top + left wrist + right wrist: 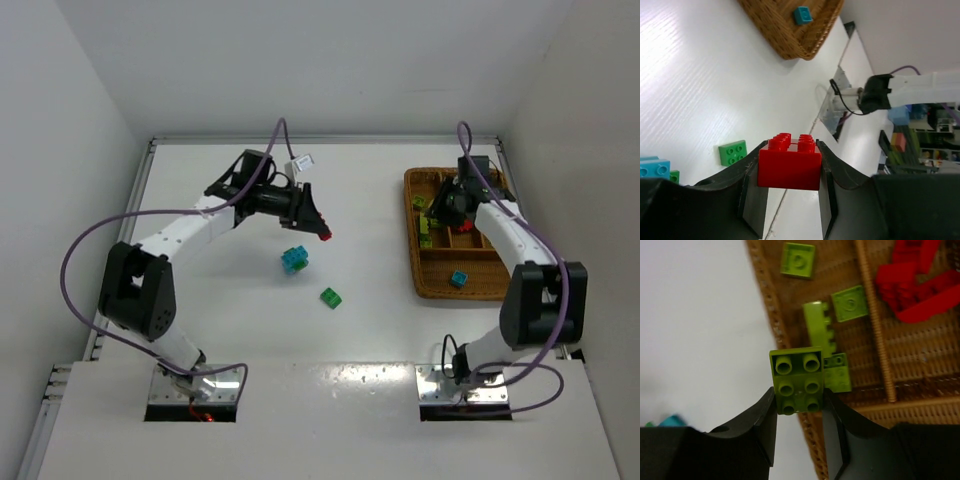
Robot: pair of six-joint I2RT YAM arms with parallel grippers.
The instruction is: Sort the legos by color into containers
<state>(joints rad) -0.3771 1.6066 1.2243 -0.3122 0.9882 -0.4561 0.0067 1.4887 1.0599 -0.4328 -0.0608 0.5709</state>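
A red brick [790, 165] fills the front of the left wrist view, studs up, pinched at its two sides by the left pincer [791, 148]. In the right wrist view a lime brick [797, 380] sits closest, its studs toward the lens. The right pincer [798, 396] pinches it, and it hangs over the long wall of the wicker tray [771, 305] that faces the open tabletop.

Only this view shows the tray's contents well. Several lime pieces [819, 327] lie in the compartment just inside that wall. Past a divider [875, 325], a heap of red bricks [915, 285] lies in the next compartment.

The top view gives the wider layout. The right pincer [440, 205] is over the tray's far half, and its grip cannot be made out from up there. A cyan brick [458, 279] rests at the tray's near end; the left wrist view catches the same brick inside the woven wall.

Left of the tray on the white tabletop [230, 320] lie a green brick [330, 297] and, farther from the tray, a cyan stack [294, 259]. The left pincer is above the tabletop, well apart from the tray, with the red brick a small spot at its tip.
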